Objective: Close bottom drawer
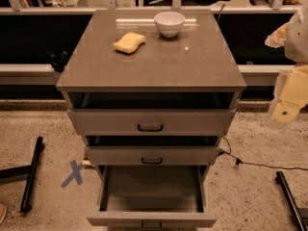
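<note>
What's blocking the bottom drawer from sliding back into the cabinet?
Nothing visible. The bottom drawer is pulled out and looks empty. The pincer is at the right, beside the cabinet, apart from the drawer.

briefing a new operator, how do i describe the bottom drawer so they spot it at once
Find the grey-brown cabinet with a bowl and sponge on top; the gripper hangs off its right side. The bottom drawer is the lowest of three fronts, and unlike the two above it is pulled far out, its empty inside showing.
</note>
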Motion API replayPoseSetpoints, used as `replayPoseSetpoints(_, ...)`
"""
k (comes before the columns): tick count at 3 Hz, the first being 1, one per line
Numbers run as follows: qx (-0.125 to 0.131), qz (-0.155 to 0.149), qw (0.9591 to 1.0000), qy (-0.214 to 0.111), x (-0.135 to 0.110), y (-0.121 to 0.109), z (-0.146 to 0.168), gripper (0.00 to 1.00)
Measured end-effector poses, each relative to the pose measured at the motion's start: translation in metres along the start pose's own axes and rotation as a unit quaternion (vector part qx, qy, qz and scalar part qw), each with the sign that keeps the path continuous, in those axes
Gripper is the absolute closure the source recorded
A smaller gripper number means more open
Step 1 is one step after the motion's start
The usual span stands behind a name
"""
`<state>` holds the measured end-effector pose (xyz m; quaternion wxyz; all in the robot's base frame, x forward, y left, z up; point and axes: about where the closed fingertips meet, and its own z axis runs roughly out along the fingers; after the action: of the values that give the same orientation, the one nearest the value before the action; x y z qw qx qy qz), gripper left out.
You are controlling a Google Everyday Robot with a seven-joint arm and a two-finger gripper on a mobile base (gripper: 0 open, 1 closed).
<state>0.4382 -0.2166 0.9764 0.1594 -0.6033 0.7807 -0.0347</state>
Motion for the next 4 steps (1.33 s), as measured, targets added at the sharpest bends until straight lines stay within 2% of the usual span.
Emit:
replayPoseSetpoints(2, -0.006, 0.012, 0.9999, -0.008, 0.003, 0.001, 0.007, 0.00)
replayPoseSetpoints(3, -0.060, 0.060, 0.9957, -0.037, 0.005, 0.017, 0.056, 0.00)
replayPoseSetpoints(4, -0.148, 0.131, 0.9759, -0.092, -0.003, 0.060, 0.126, 0.00)
